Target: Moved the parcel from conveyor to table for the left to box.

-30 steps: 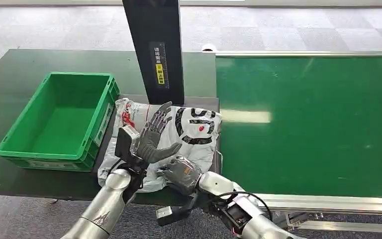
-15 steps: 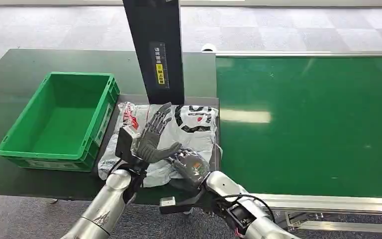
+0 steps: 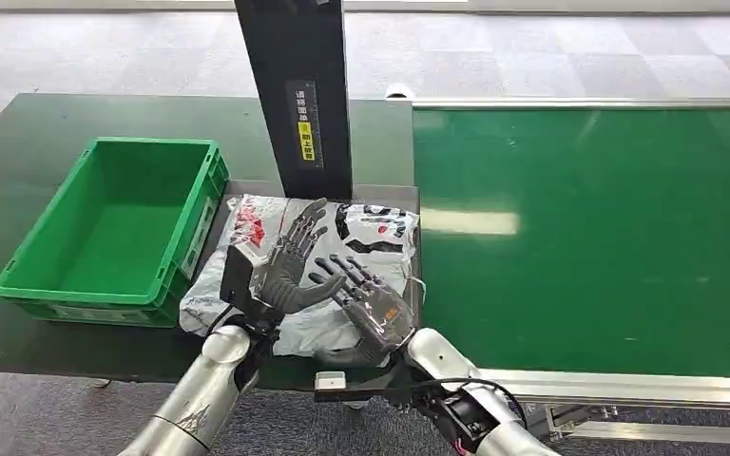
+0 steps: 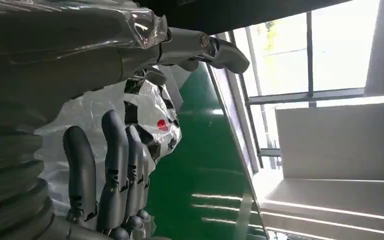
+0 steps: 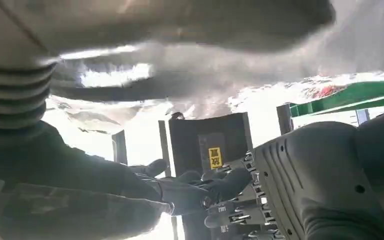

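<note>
Both hands spread, holding nothing: left hand (image 3: pixel 290 261) and right hand (image 3: pixel 366 302) over white printed plastic parcel (image 3: pixel 380 228), table's near edge.

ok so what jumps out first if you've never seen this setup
The white printed parcel lying on the dark table at the conveyor's left edge, with the left hand and right hand raised above it, fingers spread. Left of it sits an empty green crate, and a black post stands just behind the parcel.
</note>
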You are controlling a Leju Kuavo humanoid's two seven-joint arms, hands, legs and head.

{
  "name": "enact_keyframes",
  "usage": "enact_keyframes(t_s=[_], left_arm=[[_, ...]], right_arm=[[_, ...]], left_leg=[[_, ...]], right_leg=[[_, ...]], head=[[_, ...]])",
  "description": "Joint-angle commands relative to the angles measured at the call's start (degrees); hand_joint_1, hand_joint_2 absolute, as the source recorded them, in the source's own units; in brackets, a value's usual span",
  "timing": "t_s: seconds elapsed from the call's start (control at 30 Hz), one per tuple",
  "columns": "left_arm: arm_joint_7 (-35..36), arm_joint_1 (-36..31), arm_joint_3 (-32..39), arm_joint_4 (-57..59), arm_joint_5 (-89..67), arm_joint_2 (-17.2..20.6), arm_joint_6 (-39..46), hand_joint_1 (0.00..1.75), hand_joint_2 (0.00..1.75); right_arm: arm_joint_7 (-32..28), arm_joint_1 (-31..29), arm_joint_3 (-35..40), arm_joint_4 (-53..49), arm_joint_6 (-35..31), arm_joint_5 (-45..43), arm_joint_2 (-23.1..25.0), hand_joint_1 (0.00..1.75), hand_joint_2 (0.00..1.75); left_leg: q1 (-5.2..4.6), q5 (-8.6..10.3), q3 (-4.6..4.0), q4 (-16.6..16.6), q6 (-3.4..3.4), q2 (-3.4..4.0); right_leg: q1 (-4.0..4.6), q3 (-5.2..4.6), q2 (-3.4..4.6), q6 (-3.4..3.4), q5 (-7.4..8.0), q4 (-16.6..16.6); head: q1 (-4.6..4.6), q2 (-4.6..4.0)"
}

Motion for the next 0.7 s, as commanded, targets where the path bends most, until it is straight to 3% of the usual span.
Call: enact_keyframes(t_s=[0.03,0.13,0.2,0.23,0.27,0.47,0.6,0.7], left_arm=[[0.28,-1.0,-0.25,1.97,-0.32,0.55,-0.39,0.0,1.75],[0.2,-0.74,-0.03,1.56,-0.43,0.3,-0.25,0.0,1.75],[0.22,-0.63,0.05,1.27,-0.48,0.31,-0.28,0.0,1.75],[0.25,-0.6,0.26,1.13,-0.53,0.3,-0.03,0.0,1.75],[0.26,-0.44,0.47,0.86,-0.59,0.4,0.26,0.0,1.75],[0.52,2.13,2.49,-2.29,-0.83,1.79,0.98,0.0,1.75],[0.3,3.59,3.94,-3.42,-1.16,2.69,1.35,0.0,1.75],[-0.05,4.8,4.96,-4.84,-1.13,3.04,2.44,0.0,1.75]], right_arm=[[-1.36,-0.05,-2.33,-2.47,-7.17,1.31,-1.49,0.0,0.0],[-8.46,2.37,-5.29,-5.74,-5.3,-6.19,-1.53,0.0,0.0],[-10.06,3.23,-4.94,-7.66,-5.0,-7.13,-1.95,0.0,0.0],[-11.98,4.16,-5.5,-9.81,-2.14,-10.49,-1.98,0.0,0.0],[-13.84,5.13,-6.12,-12.46,1.6,-14.31,-2.26,0.0,1.75],[-11.86,12.11,-10.68,-32.68,19.36,-27.1,-7.17,0.0,1.75],[-10.53,15.81,-16.27,-40.66,35.08,-35.88,-11.22,0.0,1.75],[-9.99,17.93,-19.7,-43.76,37.93,-36.21,-12.13,0.0,1.75]], left_leg=[[0.0,0.0,0.01,-0.02,0.01,-0.02],[0.01,-0.01,0.02,-0.01,0.01,-0.03],[-0.01,0.01,0.0,-0.02,0.02,-0.08],[0.02,0.0,0.0,-0.02,0.01,-0.06],[0.01,0.01,0.02,-0.05,0.02,-0.06],[0.0,-0.01,0.0,-0.05,0.02,-0.03],[-0.02,-0.01,-0.03,-0.03,0.03,-0.09],[-0.03,0.0,-0.05,-0.03,0.03,-0.13]], right_leg=[[0.0,0.02,-0.02,0.0,-0.01,-0.03],[0.01,0.03,-0.03,0.0,-0.01,-0.02],[0.0,0.02,-0.08,0.0,-0.02,-0.03],[0.02,0.03,-0.06,0.0,0.0,-0.05],[0.01,0.04,-0.05,0.0,0.0,-0.07],[0.0,0.02,-0.02,-0.01,-0.01,-0.06],[-0.01,0.01,-0.08,0.02,-0.03,-0.04],[-0.02,0.01,-0.12,0.02,-0.04,-0.04]], head=[[0.0,0.0],[-0.02,0.0],[0.0,0.0],[0.0,0.0],[0.0,0.0],[0.0,0.0],[0.0,0.0],[0.0,0.0]])
